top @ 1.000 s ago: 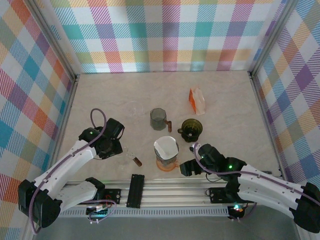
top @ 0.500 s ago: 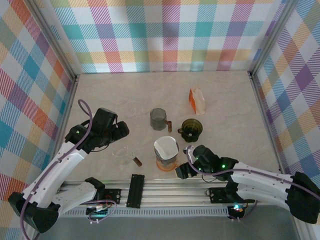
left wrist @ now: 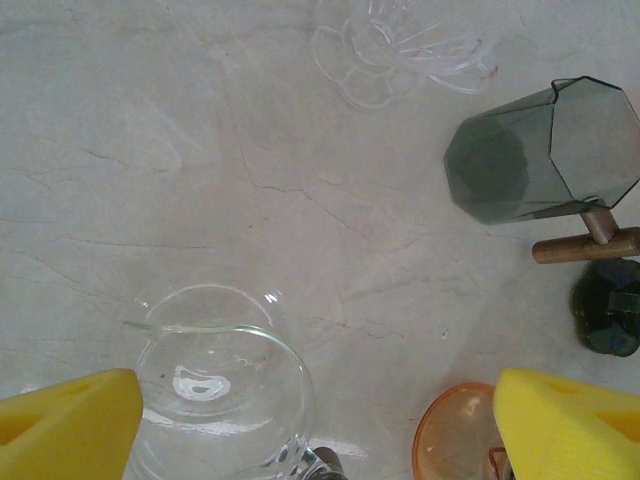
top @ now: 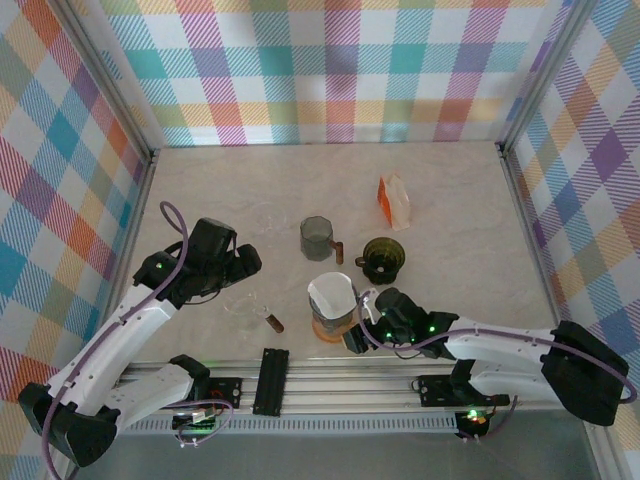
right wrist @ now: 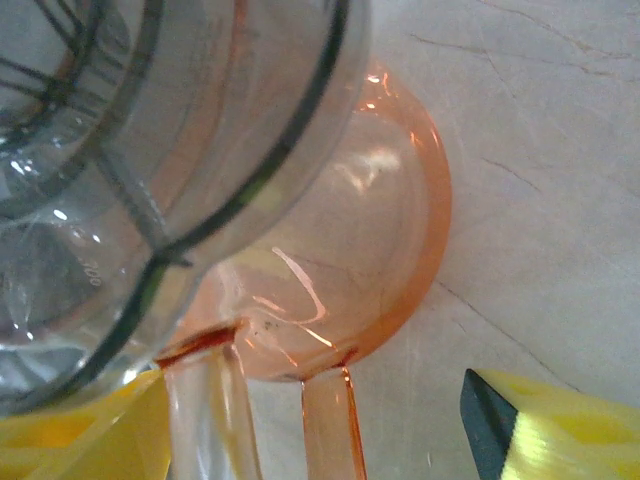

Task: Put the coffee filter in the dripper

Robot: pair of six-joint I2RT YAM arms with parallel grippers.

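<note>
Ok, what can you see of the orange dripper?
The orange dripper is translucent and glassy: a ribbed cone on a round base with a loop handle. It stands upright on the table near the front edge, a white paper filter seated in its cone. The handle lies between the open fingers of the right gripper; contact is unclear.

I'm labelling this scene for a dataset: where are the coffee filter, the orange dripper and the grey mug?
coffee filter (top: 332, 293): top external view, its white paper inner wall.
orange dripper (right wrist: 400, 245): right wrist view, its round base.
grey mug (left wrist: 538, 150): left wrist view, its faceted side.
</note>
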